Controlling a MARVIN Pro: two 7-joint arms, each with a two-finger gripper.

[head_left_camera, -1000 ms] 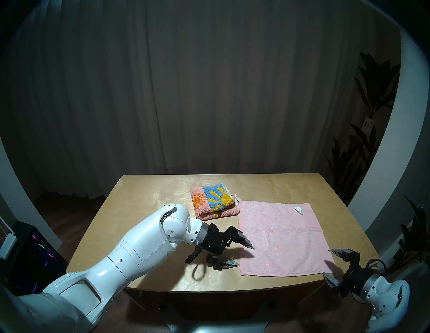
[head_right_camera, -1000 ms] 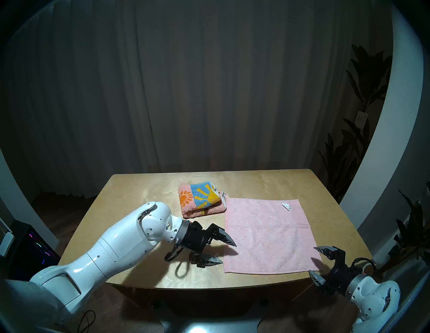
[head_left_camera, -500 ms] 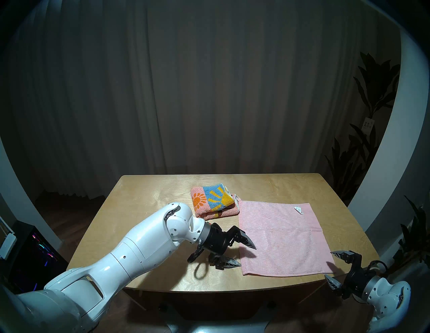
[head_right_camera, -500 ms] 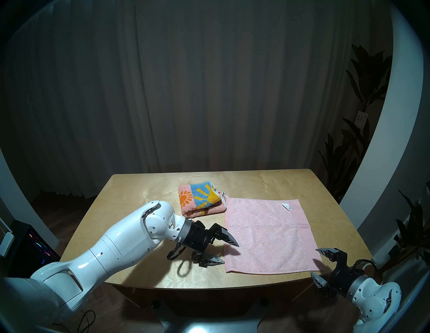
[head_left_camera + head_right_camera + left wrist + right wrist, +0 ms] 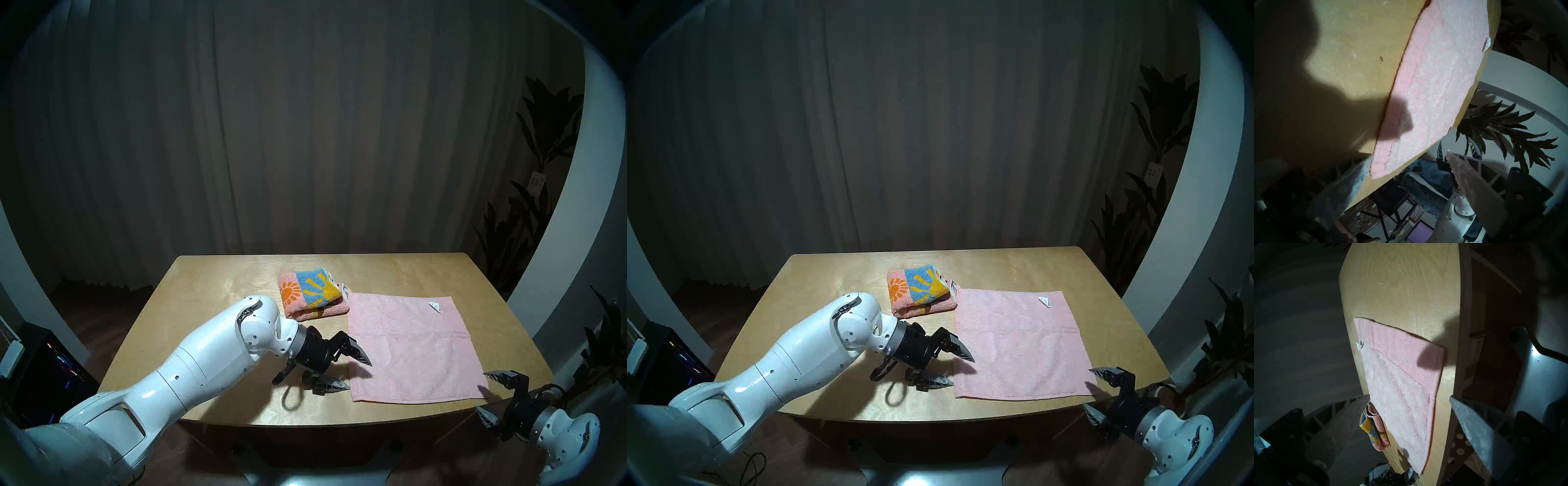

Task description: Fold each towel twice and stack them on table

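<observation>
From the head's left eye, the left pincer (image 5: 360, 372) hangs spread wide and empty at the near left corner of the pale pink towel (image 5: 412, 346), which lies flat and unfolded on the bench (image 5: 210, 305). Its upper finger reaches over the towel's left edge; the lower one sits low on the bare wood just short of the hem. Beyond this pincer, further up the bench, the sunflower towel (image 5: 312, 293) rests as a folded bundle, touching or nearly touching the pink towel's far left corner. The right pincer (image 5: 486, 395), also wide open and empty, waits off the bench's front right corner, just beside the towel's near right corner.

The head's right eye shows the same layout: left pincer (image 5: 963, 370) straddling the hem, right pincer (image 5: 1091, 390) clear of the cloth.

In the left wrist view, one finger lies against the wood with the towel's corner directly ahead; the other stands clear above.

The right wrist view has the pink towel ahead between the spread fingers, white tag (image 5: 1359, 344) at the far corner.

The step in hand looks like gripping the near corners for the first fold. To do it well, slide the lower finger under the hem before closing, catch one layer only, and have both pincers lift together so the edge carries over square.
</observation>
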